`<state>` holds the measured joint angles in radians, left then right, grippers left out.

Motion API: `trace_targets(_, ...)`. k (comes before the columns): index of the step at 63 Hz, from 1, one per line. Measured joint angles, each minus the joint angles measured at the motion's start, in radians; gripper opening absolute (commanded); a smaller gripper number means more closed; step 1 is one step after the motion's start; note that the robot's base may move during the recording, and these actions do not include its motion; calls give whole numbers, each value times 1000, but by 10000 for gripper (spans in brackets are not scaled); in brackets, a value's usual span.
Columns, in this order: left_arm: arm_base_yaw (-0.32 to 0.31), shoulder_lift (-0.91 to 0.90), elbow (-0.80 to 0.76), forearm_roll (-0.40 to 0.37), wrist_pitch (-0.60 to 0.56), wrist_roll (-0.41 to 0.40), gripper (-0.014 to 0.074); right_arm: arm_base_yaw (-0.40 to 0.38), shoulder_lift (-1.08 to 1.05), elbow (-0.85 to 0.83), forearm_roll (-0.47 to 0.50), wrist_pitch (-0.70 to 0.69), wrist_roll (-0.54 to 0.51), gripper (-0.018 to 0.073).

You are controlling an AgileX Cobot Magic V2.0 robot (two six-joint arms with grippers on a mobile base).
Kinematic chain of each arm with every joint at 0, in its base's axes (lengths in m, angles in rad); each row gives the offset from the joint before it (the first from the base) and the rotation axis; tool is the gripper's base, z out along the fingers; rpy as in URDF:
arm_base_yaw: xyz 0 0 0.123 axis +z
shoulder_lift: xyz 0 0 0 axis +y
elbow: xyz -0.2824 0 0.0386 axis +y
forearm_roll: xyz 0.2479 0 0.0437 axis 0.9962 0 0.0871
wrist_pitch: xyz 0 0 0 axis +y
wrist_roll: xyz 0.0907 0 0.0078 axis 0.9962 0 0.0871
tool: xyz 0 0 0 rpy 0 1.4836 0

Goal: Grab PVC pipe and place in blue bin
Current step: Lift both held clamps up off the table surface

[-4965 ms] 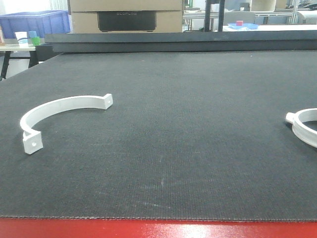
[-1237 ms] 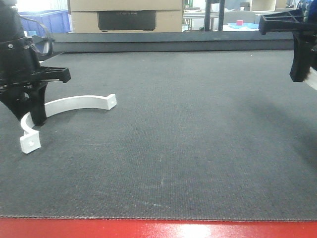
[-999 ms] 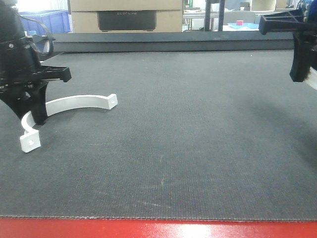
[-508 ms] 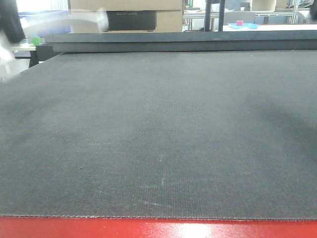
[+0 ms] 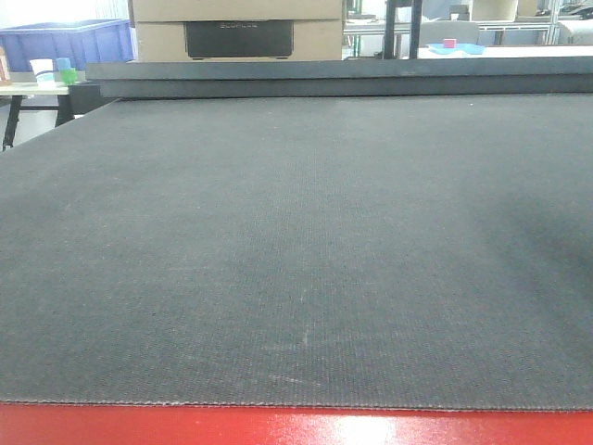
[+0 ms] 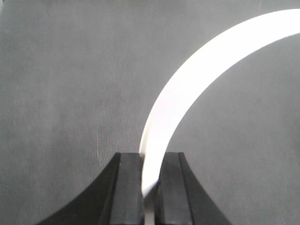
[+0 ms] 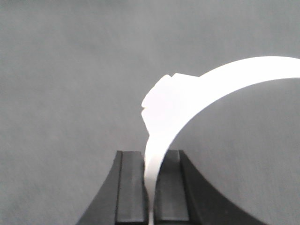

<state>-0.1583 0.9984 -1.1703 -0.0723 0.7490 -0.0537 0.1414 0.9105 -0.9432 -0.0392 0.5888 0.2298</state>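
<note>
Left hand (image 6: 150,161) is clenched on a white PVC arc (image 6: 197,70). Its two black fingers (image 6: 129,187) pinch the strip's lower end, and the rest curves up and away to the right above the dark tabletop (image 6: 56,93). Right hand (image 7: 150,161) grasps a second PVC arc (image 7: 225,75) the same way: the strip stands between its fingers and bends rightward past a blocky lug (image 7: 161,101) close to the grip. From the front, a red edge (image 5: 296,428) borders the tabletop's near side, and the grey weave runs back to a raised ledge (image 5: 324,74). Beyond the ledge stand a cardboard box (image 5: 236,9) and, far left, the blue bin (image 5: 69,42), with cups (image 5: 42,69) just in front of it.
</note>
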Motion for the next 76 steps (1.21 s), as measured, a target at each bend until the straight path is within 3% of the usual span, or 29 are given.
trace_targets(12,0,-221,288,-1,-241,0,-111,0,-201,183,0,-101,-2,-154)
trace_targets(23,0,-376,437,10,-322,0,-111,0,-376,251,-51,-102,-2,-154)
trace_targets(36,0,-485,458,46,-353,0,-111,0,-496,252,-144,-123,-2,-154)
trace_targets(76,0,-511,458,51,-370,0,-111,0,-520,254,-148,-131,-2,-154)
